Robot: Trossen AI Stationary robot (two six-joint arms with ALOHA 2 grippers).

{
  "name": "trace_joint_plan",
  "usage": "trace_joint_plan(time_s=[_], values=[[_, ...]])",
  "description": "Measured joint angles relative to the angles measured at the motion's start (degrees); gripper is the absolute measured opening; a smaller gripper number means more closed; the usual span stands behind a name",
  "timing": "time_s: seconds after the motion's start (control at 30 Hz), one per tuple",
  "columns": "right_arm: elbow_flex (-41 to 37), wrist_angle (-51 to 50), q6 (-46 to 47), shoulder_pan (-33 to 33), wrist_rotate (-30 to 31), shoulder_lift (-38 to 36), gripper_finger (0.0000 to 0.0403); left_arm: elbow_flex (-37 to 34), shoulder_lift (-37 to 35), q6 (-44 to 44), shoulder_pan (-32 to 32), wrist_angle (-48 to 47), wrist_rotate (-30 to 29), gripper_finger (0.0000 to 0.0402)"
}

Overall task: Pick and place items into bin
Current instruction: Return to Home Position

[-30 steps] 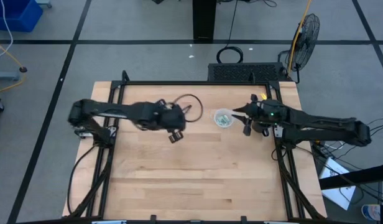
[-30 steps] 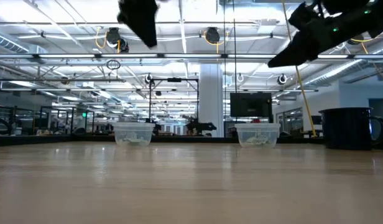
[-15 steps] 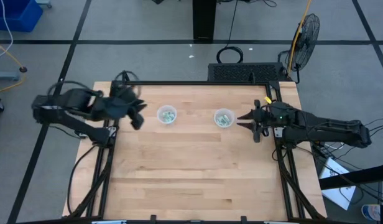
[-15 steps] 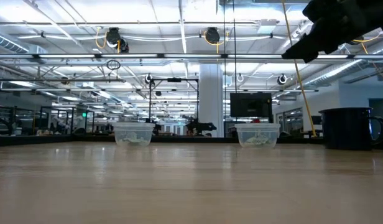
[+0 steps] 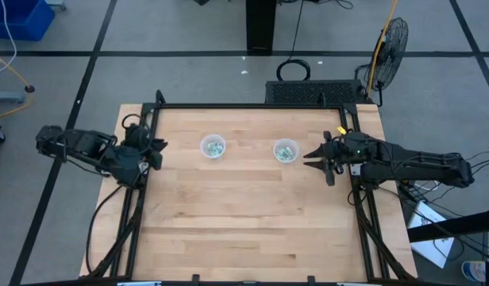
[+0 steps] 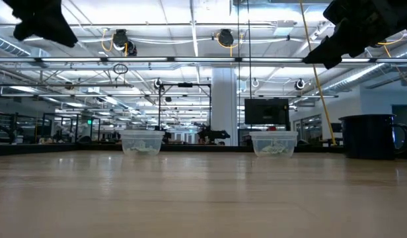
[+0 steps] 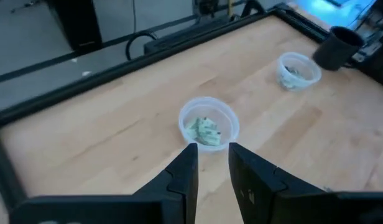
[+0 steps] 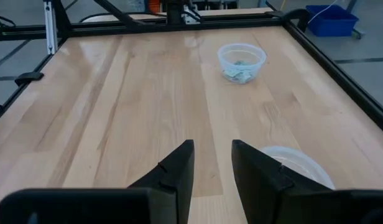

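Two clear plastic cups stand on the wooden table, the left cup [image 5: 213, 147] and the right cup [image 5: 286, 150]. Each holds several pale green and white packets [image 7: 205, 130] [image 8: 240, 74] lying on its bottom. My left gripper [image 5: 158, 147] hangs above the table's left edge, open and empty, pointing at the left cup [image 7: 208, 124]. My right gripper [image 5: 309, 159] hovers just right of the right cup [image 8: 295, 165], open and empty. In the low view both grippers, left [image 6: 43, 20] and right [image 6: 349, 33], are high above the cups [image 6: 143, 142] [image 6: 274, 142].
A dark mug [image 6: 372, 135] [image 7: 341, 46] stands near the table's far right corner. A black metal frame [image 5: 252, 106] borders the table's far edge and sides. Bare wood [image 5: 244, 222] fills the near half of the table.
My left gripper has drawn back fast from over the left cup toward the table's left edge, uncovering that cup. My right gripper has pulled slightly back toward the right edge. Both cups have stayed in place.
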Motion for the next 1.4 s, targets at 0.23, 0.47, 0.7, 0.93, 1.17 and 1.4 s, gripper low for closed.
trace_joint_plan(time_s=[0.23,0.47,0.7,0.93,1.17,1.4], values=[[-1.6,2.3,4.7,0.0,-0.6,0.0,0.0100,-10.2,-6.4,7.2,-1.1,14.7,-1.0,0.0093],[-8.4,14.4,7.2,0.0,-10.6,-6.0,0.0100,-14.3,-9.2,18.8,-4.2,27.5,0.6,0.0093],[-15.3,16.0,11.4,-0.2,-10.4,-17.5,0.0100,-15.6,-9.9,19.5,-8.6,27.8,-4.2,0.0093],[-18.7,15.5,12.3,-0.2,-10.4,-27.3,0.0100,-15.6,-9.9,17.9,-14.4,27.9,-11.3,0.0093],[-22.7,17.0,13.6,-0.2,-9.3,-30.4,0.0100,-15.6,-9.8,16.0,-20.8,27.9,-18.1,0.0093],[-27.4,25.7,15.1,-0.3,-7.5,-30.5,0.0100,-16.5,-9.2,18.7,-24.5,32.4,-22.4,0.0093]])
